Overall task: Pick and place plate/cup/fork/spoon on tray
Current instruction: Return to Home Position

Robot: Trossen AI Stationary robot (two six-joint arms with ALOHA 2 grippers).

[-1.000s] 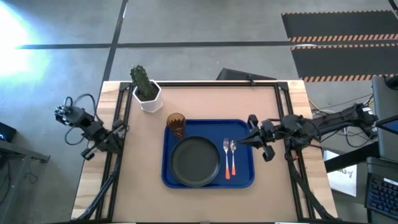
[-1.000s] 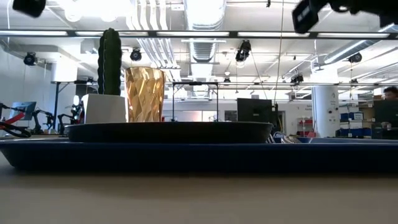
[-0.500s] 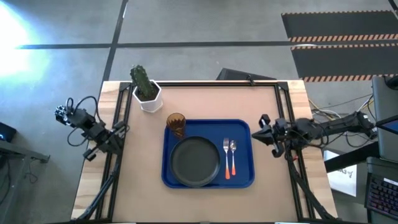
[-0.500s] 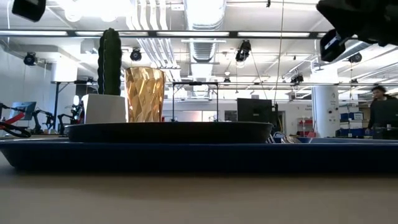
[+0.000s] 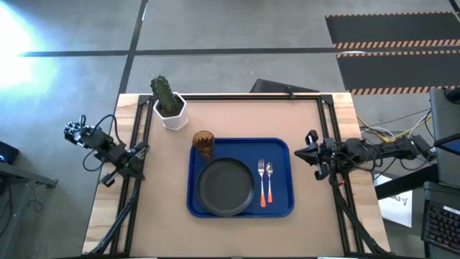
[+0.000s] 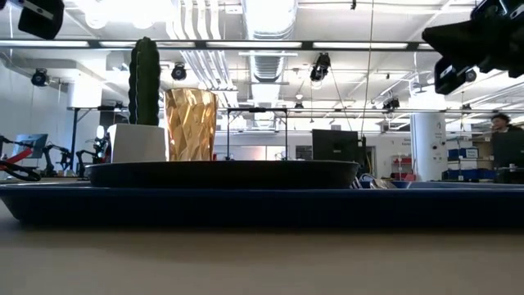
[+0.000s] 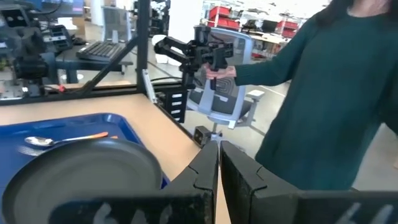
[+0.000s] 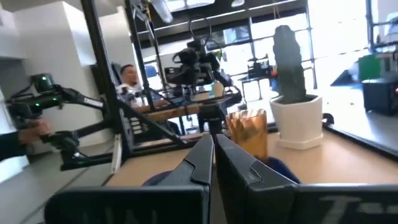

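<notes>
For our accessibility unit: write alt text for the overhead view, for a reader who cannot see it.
A blue tray holds a dark plate, an amber cup, and a fork and spoon side by side. The left gripper and right gripper sit shut at opposite sides of the table; a cactus stands beyond the tray.

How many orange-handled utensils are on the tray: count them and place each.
2. The fork lies on the blue tray, just right of the plate; the spoon lies alongside it, nearer the tray's right edge. None appears hidden.
</notes>
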